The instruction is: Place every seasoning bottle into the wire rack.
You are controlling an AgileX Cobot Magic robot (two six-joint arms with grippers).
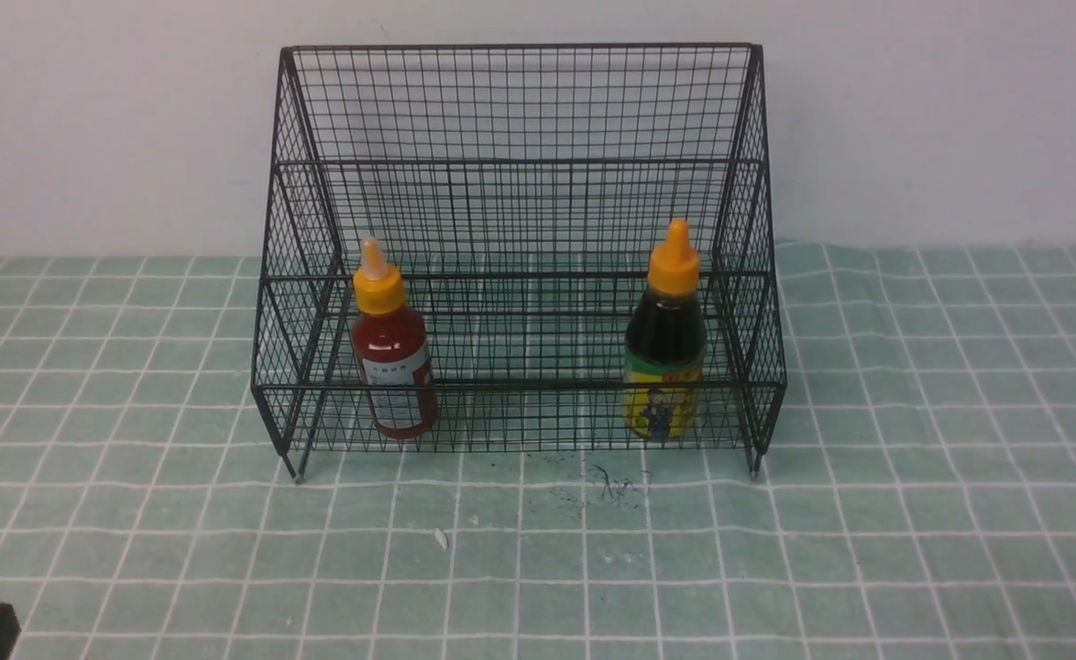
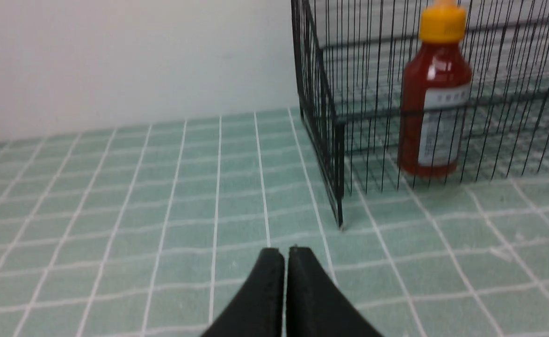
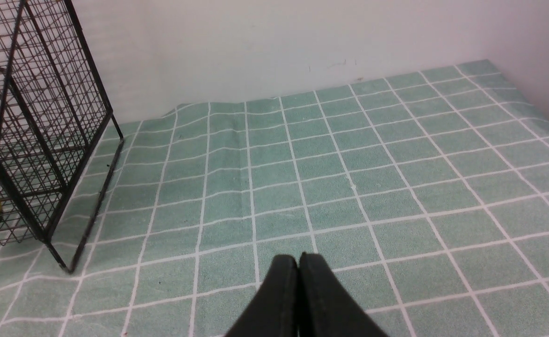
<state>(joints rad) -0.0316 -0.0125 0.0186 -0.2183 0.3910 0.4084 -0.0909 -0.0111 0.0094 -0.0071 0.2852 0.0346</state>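
Red bottle [image 1: 393,362] and dark bottle [image 1: 665,353] both stand upright inside the rack [image 1: 520,165], well ahead of the left gripper [image 2: 286,255] and right gripper [image 3: 298,262], each pressed together, empty.

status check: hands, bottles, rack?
Left hand shut, empty. Right hand shut, empty. Red sauce bottle and dark sauce bottle upright inside black wire-mesh rack. Nothing obstructing.
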